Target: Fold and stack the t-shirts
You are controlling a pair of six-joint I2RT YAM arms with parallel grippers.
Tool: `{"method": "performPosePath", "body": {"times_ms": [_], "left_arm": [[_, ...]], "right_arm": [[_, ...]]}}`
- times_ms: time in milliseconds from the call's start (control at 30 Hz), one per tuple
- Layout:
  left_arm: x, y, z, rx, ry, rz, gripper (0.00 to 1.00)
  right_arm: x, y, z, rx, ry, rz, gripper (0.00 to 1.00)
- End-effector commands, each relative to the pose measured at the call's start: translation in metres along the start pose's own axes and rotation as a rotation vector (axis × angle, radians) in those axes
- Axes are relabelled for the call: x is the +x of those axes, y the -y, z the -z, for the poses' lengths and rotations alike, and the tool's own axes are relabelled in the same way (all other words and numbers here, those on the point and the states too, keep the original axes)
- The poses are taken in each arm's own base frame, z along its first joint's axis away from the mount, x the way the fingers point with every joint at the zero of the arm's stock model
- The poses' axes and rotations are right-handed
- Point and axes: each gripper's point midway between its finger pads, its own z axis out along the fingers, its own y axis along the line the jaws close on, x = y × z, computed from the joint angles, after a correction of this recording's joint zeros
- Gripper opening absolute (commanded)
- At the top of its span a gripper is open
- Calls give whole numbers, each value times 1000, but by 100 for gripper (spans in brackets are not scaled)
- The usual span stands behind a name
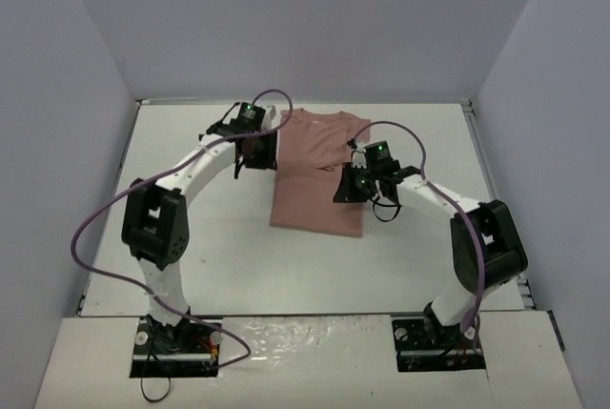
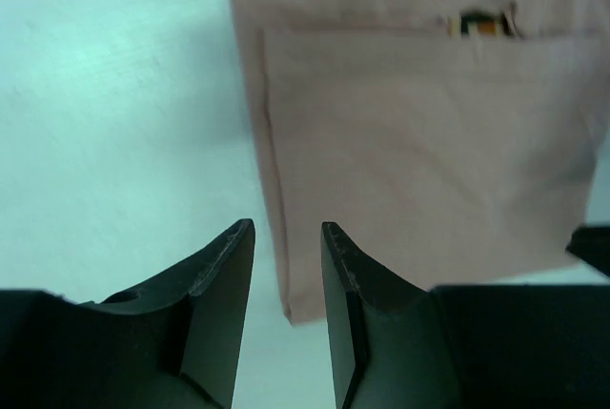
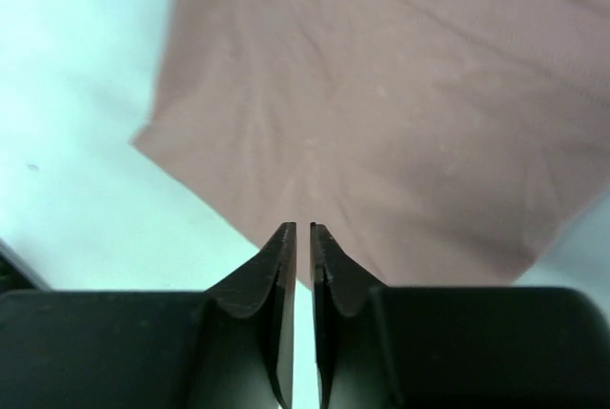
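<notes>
The dusty-pink t-shirt (image 1: pixel 319 175) lies flat in the middle of the table, folded into a broad rectangle. My left gripper (image 1: pixel 257 153) is at its left edge near the far end. In the left wrist view this gripper (image 2: pixel 288 228) is open, with a folded corner of the shirt (image 2: pixel 419 142) below its empty fingers. A bit of the coloured print (image 2: pixel 481 23) peeks from a fold. My right gripper (image 1: pixel 348 185) is at the shirt's right edge. In the right wrist view it (image 3: pixel 298 228) is slightly open above the shirt, holding nothing.
The white table (image 1: pixel 191 247) has grey walls on three sides. A purple cable (image 1: pixel 95 228) loops off the left arm and another (image 1: pixel 410 132) arches over the right arm.
</notes>
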Motion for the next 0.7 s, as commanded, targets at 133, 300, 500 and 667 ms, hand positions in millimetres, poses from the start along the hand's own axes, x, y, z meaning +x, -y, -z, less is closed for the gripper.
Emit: {"method": "performPosePath", "body": {"times_ms": [133, 300, 500, 667], "left_arm": [[74, 57, 17, 209, -109, 57, 31], [104, 43, -5, 184, -181, 76, 30], [138, 17, -26, 114, -249, 107, 22], [164, -2, -34, 67, -302, 152, 16]], "right_arm": [[1, -20, 24, -185, -28, -36, 12], [52, 6, 18, -218, -147, -81, 12], [96, 61, 17, -155, -155, -207, 10], [104, 82, 7, -98, -158, -261, 7]]}}
